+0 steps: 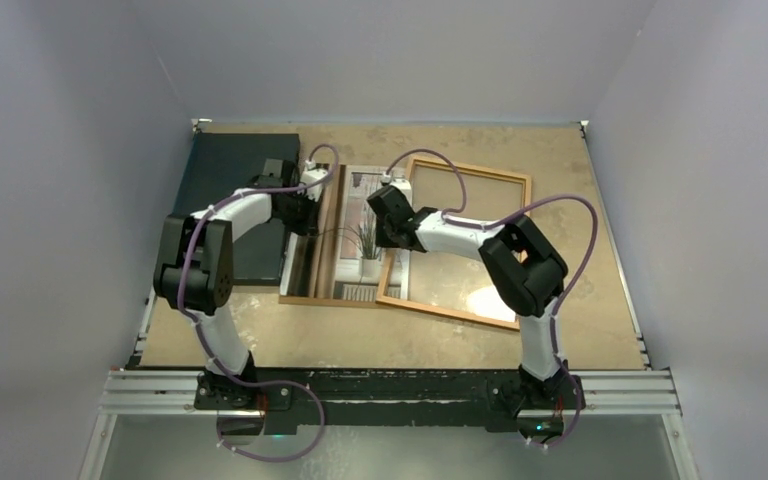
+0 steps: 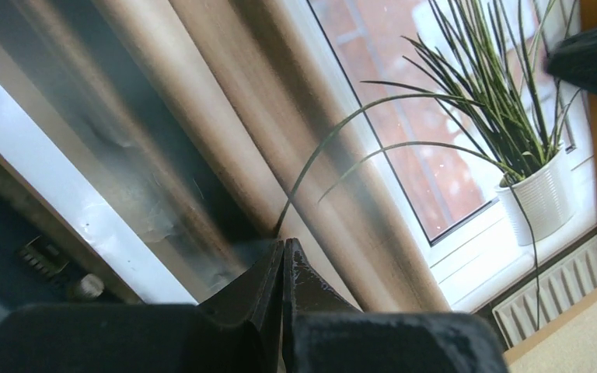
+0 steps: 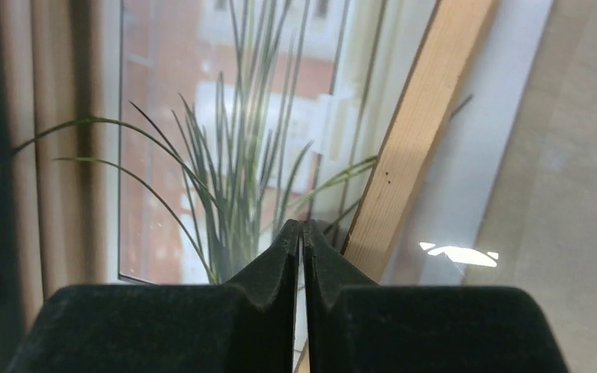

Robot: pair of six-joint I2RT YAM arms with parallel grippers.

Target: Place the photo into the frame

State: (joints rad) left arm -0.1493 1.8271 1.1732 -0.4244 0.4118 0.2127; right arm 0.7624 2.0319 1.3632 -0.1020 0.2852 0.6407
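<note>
My left claw (image 2: 284,245) is pinched shut over the curtain side of the photo (image 1: 345,250), and my right claw (image 3: 301,227) is shut beside the plant. I cannot tell whether either claw grips the paper. The photo lies on the table (image 1: 600,300), its right edge at the left rail of the frame (image 1: 470,168).

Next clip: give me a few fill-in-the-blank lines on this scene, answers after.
The photo shows a potted ____ by a window. In the top view, the frame lies to the photo's ____. The dark mat lies to the photo's ____. The left hand and right hand both have their fingers ____.
Missing: plant; right; left; closed.
</note>
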